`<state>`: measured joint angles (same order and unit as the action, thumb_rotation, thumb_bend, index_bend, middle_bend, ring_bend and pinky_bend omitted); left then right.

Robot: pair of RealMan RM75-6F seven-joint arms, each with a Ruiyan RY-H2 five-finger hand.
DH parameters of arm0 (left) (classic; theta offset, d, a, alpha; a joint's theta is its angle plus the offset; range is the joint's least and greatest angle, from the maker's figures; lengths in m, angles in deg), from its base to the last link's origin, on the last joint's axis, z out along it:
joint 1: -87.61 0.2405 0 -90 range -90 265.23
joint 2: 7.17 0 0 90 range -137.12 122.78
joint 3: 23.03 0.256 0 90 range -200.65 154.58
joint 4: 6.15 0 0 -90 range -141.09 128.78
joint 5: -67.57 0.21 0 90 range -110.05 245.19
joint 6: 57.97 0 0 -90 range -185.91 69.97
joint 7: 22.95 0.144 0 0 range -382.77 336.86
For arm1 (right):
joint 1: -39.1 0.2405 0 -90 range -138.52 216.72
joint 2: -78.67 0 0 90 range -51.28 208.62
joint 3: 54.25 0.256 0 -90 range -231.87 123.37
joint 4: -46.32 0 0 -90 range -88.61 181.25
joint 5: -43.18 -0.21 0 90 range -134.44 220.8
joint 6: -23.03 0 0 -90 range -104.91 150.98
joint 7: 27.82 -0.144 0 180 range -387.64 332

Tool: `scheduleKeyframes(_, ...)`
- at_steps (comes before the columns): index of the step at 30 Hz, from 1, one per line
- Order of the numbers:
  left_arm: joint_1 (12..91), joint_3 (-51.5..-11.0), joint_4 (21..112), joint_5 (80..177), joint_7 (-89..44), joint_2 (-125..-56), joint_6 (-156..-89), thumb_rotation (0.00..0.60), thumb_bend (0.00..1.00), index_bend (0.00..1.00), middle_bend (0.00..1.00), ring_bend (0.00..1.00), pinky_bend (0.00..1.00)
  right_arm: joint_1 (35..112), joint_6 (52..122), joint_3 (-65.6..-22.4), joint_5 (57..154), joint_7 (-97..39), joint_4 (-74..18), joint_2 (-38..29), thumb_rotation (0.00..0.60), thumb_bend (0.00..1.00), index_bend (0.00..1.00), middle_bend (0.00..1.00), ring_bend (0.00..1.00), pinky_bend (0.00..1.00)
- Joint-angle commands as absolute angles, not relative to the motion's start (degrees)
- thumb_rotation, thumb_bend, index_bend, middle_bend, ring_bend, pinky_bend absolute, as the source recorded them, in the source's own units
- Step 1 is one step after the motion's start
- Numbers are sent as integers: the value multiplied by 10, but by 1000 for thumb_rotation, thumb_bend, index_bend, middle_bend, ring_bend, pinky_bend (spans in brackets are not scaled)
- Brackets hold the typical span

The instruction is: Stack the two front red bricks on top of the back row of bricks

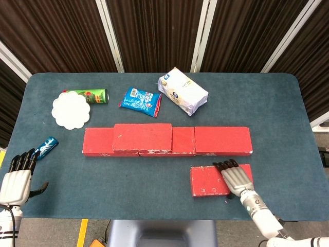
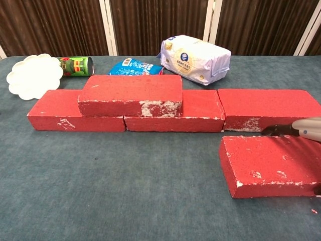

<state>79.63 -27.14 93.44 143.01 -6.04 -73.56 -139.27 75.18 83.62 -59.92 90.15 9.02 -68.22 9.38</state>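
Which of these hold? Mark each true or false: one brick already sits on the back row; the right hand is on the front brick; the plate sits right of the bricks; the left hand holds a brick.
1. One stacked brick sits on the back row: true.
2. The right hand lies on the front brick: true.
3. The plate is right of the bricks: false, it is back left.
4. The left hand holds a brick: false, it holds nothing.

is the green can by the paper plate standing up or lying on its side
Lying on its side. The green can shows its long body along the table beside the white plate, one round end facing right.
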Motion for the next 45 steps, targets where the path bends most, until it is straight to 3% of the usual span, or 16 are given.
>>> scheduleKeyframes(1,796,-271,934,1430,-60,-736,-1393,600,231,0,0,0,56,750,838,-600,904,90,-682,92,600,69,180,260,233,0)
scheduleKeyframes(5,796,-271,934,1430,-61,-736,-1392,600,231,0,0,0,56,749,841,-600,904,91,-679,88,600,140,188,287,262,0)
scheduleKeyframes(28,796,-272,934,1429,-65,-737,-1391,600,232,0,0,0,56,739,855,-584,939,62,-713,112,600,175,268,322,292,0)
scheduleKeyframes(37,795,-272,934,1425,-66,-735,-1387,600,233,0,0,0,56,758,874,-530,922,46,-781,184,600,176,269,322,292,0)
scheduleKeyframes(45,793,-273,935,1420,-66,-734,-1382,600,232,0,0,0,56,846,848,-467,774,98,-800,244,600,176,270,322,292,0)
